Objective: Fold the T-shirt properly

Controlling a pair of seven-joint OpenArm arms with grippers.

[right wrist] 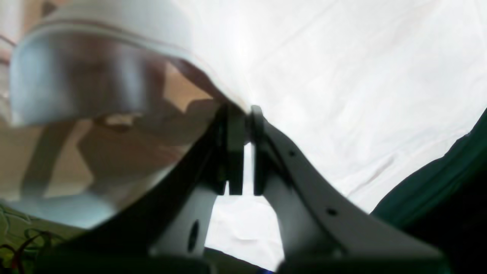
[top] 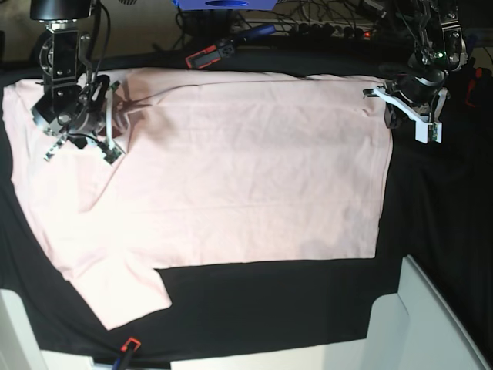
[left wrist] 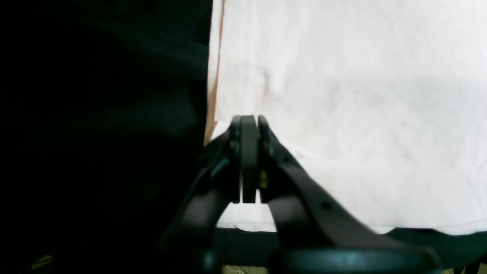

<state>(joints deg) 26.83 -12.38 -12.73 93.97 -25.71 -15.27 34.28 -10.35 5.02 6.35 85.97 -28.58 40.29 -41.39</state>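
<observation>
A large pale pink T-shirt (top: pixel 231 177) lies spread plain side up across a worktop (top: pixel 431 231) draped in black cloth, filling most of the base view from the left edge to right of centre. One short sleeve (top: pixel 127 297) points toward the lower left of the frame.

The right gripper (top: pixel 108 127) sits at the upper left of the base view, at the shirt's collar end. In its wrist view (right wrist: pixel 243 114) the jaws are pinched on a raised fold of the T-shirt (right wrist: pixel 342 76), with the cloth arching up at the left (the close picture is blurred).

The left gripper (top: pixel 393 108) sits at the upper right of the base view, over the shirt's hem corner. In its wrist view (left wrist: pixel 249 120) the jaws are pressed together above the pale fabric (left wrist: pixel 342 95), close to its edge; I cannot tell whether cloth is caught between them
</observation>
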